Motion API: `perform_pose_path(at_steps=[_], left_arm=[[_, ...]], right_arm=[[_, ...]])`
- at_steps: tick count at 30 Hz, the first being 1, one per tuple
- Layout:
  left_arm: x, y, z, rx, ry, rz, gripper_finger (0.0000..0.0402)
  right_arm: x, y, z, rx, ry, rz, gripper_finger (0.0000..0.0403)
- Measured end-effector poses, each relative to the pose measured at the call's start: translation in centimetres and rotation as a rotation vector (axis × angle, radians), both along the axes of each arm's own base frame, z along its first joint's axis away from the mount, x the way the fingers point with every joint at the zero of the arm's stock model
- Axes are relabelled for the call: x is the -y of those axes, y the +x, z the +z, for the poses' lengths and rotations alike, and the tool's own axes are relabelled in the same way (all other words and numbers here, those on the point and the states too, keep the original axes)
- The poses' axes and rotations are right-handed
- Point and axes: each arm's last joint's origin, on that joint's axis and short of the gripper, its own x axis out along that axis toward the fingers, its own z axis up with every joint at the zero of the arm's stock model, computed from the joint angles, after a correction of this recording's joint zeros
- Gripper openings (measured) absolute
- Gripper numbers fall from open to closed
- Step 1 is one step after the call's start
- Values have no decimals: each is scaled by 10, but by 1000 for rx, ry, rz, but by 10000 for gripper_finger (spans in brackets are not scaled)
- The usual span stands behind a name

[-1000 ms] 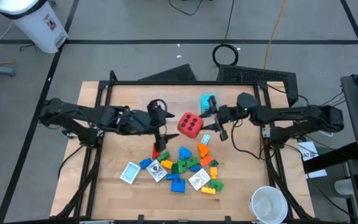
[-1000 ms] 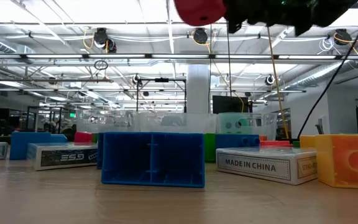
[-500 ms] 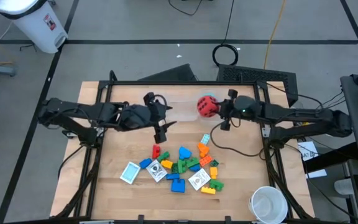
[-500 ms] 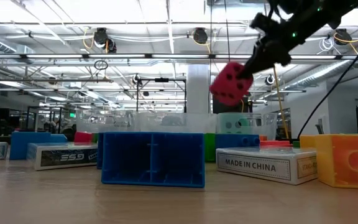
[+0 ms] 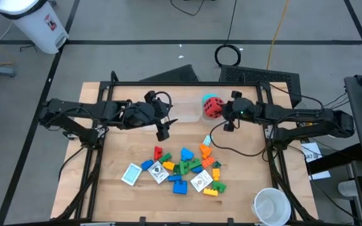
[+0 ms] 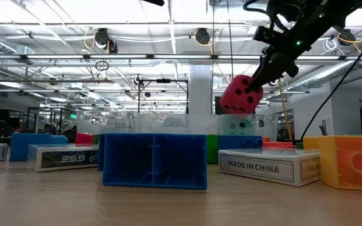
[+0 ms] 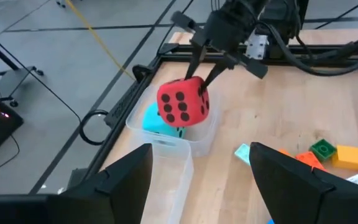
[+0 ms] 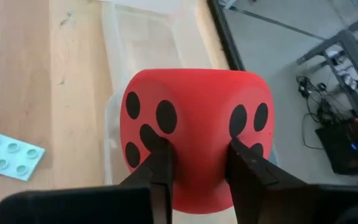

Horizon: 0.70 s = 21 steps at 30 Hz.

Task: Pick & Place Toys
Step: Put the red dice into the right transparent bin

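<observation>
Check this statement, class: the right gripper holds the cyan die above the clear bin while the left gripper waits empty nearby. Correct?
Not quite. The right gripper holds the red die, as the left wrist view shows; the cyan die already lies in the clear bin. The rest stands: the left gripper waits empty nearby.

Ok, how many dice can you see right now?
2. The red die hangs pinched in the right gripper above a clear bin; the cyan die lies inside it, partly hidden.

A big open lab: ceiling pipes [image 6: 105, 58], strip lights, taped grey floor [image 5: 137, 25].
</observation>
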Motion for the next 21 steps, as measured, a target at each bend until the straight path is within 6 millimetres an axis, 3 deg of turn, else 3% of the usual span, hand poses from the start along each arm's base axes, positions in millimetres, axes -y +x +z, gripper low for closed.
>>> perform_pose_path(at_steps=[8, 21], left_arm=[[-1, 0, 0, -5, 4, 2, 271], [-6, 0, 0, 4, -5, 22, 271]], right_arm=[[-5, -14, -1, -58, 58, -20, 68], [1, -1, -34, -205, 30, 16, 67]])
